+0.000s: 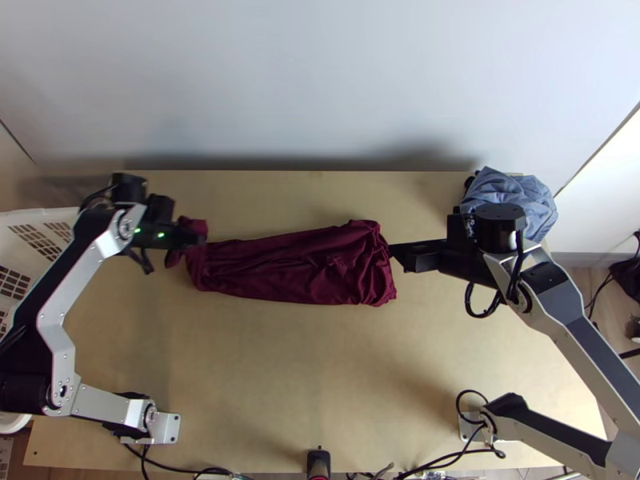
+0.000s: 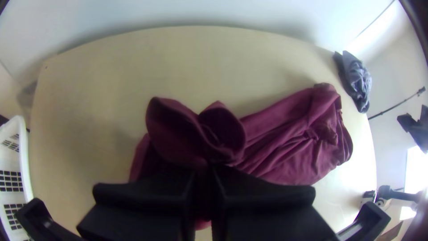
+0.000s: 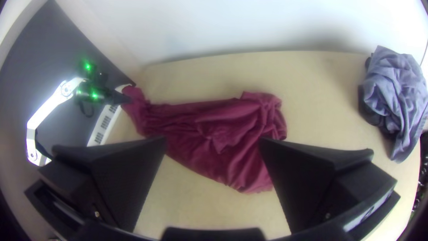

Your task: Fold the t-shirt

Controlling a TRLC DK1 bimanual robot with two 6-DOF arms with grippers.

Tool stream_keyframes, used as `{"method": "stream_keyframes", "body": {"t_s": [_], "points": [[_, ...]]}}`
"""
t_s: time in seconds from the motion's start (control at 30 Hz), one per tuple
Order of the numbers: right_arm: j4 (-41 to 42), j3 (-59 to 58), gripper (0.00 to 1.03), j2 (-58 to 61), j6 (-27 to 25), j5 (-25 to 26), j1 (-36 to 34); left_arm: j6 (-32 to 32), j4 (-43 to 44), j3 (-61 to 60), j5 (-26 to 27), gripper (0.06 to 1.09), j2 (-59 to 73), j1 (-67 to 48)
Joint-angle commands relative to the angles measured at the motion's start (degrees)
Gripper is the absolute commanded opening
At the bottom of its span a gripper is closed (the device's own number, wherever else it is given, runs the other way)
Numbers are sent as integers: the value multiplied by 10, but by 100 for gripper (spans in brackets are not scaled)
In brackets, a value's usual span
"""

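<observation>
The dark red t-shirt [image 1: 296, 264] lies bunched in a long strip across the table. At its left end my left gripper [image 1: 198, 237] holds a raised part of the cloth; in the left wrist view the left gripper [image 2: 203, 178] is shut on the shirt [image 2: 285, 138], with loops of fabric standing up beyond the fingers. My right gripper [image 1: 394, 253] is at the shirt's right end, above it. In the right wrist view the right gripper [image 3: 213, 143] is open, its fingers wide apart, and the shirt [image 3: 223, 134] lies beyond them.
Blue-grey cloth [image 1: 512, 200] lies heaped at the table's back right corner, partly behind the right arm. A white plastic basket [image 1: 40, 214] stands at the left edge. Bare table [image 1: 320, 376] lies in front of the shirt.
</observation>
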Motion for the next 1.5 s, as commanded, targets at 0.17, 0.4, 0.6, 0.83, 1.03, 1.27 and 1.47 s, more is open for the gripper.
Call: {"method": "stream_keyframes", "body": {"t_s": [0.17,0.4,0.6,0.83,1.03,1.27,1.47], "points": [[12,-31,96,-22,0,1,-5,-13,-53,116,-43,9,45,-161],[19,-43,96,-32,-1,0,-19,-33,-75,139,-63,9,54,-244],[26,-60,96,-37,0,0,-22,-62,-71,144,-93,9,66,-321],[36,-83,96,-57,0,-1,-28,-86,-68,200,-106,9,114,-363],[36,-103,96,-75,1,-2,-33,-109,-64,280,-108,9,180,-381],[36,-132,96,-103,4,-5,-41,-139,-55,350,-114,9,247,-426],[39,-151,96,-120,5,-5,-48,-170,-17,388,-115,9,303,-454]]}}
